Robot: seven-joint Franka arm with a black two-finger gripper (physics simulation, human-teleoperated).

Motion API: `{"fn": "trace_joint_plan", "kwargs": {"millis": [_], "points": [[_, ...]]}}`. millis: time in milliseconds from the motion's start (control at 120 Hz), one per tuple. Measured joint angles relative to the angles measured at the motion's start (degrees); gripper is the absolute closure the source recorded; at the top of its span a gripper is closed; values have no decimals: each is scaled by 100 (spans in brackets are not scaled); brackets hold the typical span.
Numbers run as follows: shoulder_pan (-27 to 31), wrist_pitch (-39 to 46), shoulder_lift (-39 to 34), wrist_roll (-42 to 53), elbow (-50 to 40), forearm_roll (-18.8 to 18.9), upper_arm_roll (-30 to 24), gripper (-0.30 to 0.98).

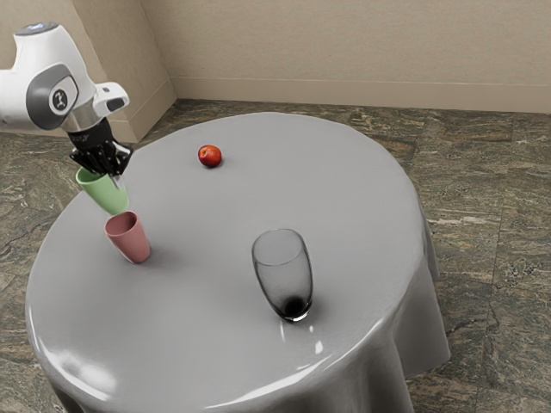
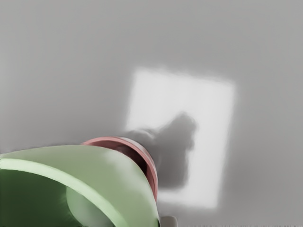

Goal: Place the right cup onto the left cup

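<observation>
The green cup [image 1: 102,193] hangs from my gripper [image 1: 118,179], which is shut on it near the rim. Just below and beside its base, in the exterior view, stands the pink cup [image 1: 129,239] on the table, mouth up. Large at the wrist view's lower edge is the green cup [image 2: 113,177], its open mouth facing the camera. It covers most of the pink cup [image 2: 152,175], leaving part of the rim and wall in sight. Whether the two cups touch cannot be told.
A tall clear glass [image 1: 284,274] with a dark base stands on the round grey table [image 1: 207,344], toward the exterior view's right. A red fruit [image 1: 210,156] lies near the table's far edge.
</observation>
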Motion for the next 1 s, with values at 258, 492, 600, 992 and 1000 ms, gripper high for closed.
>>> {"fn": "trace_joint_plan", "kwargs": {"millis": [258,492,600,992,1000], "points": [[46,72,-26,-54,-117,10,-3,78],[76,147,-10,-97,-187,14,-4,78],[82,178,61,-112,-187,14,-3,78],[89,278,303,-155,-179,14,-8,78],[88,279,307,-156,-179,14,-9,78]]}}
